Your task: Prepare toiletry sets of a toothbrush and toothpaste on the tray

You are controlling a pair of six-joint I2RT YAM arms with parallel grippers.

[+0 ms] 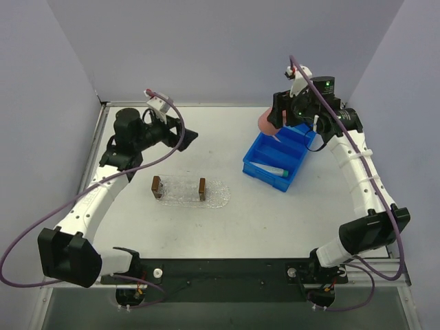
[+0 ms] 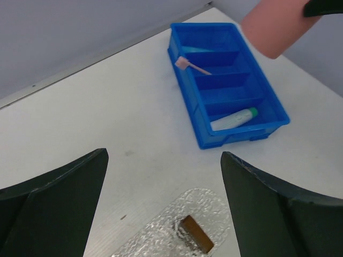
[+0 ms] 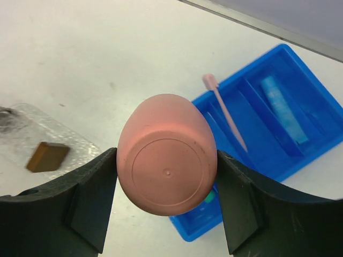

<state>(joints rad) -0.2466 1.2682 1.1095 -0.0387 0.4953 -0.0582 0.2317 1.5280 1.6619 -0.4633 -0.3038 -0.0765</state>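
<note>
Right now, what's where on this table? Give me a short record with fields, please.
Right claw: shut on the pink cup, lifted off the table
Left claw: open, holding nothing
Blue bin: holds the toothbrush, a light blue toothpaste tube and a whitish toothpaste tube with a green cap
Tray: two brown blocks on it, no toothbrush or toothpaste yet

toothbrush (image 3: 228, 118): thin pink stick, small rounded head; propped aslant in blue bin (image 2: 187, 91), head poked over its long wall | toothpaste: light blue tube (image 3: 284, 110) laid flat in one end compartment; whitish tube (image 2: 233, 120), teal-capped, laid flat in opposite end compartment | tray (image 1: 216, 196): clear bumpy oval, laid flat on tabletop (image 1: 275, 213), apart from bin
</note>
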